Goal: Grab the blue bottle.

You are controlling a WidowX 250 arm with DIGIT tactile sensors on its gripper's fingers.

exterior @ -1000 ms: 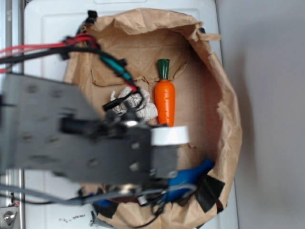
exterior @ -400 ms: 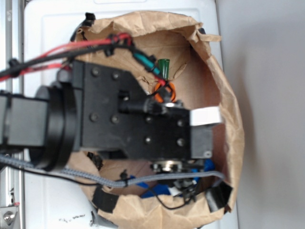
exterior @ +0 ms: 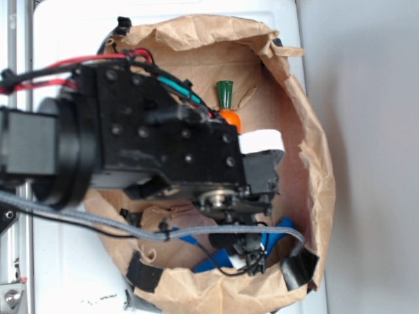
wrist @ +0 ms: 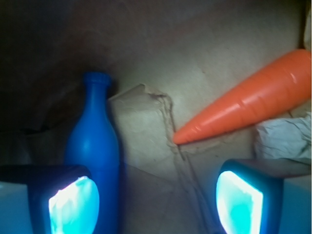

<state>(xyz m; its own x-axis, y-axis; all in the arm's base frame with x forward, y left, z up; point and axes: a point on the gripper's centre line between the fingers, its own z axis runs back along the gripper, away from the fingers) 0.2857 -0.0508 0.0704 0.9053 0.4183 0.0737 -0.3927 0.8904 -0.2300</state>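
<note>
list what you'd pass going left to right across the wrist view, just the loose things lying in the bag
blue bottle → orange carrot → crumpled white paper at the right edge, under the carrot's thick end. The open jaws frame the bottom corners.

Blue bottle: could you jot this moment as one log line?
target: blue bottle | gripper: open, bottle beside one finger, not between | carrot: lying apart | grasp: not yet
</note>
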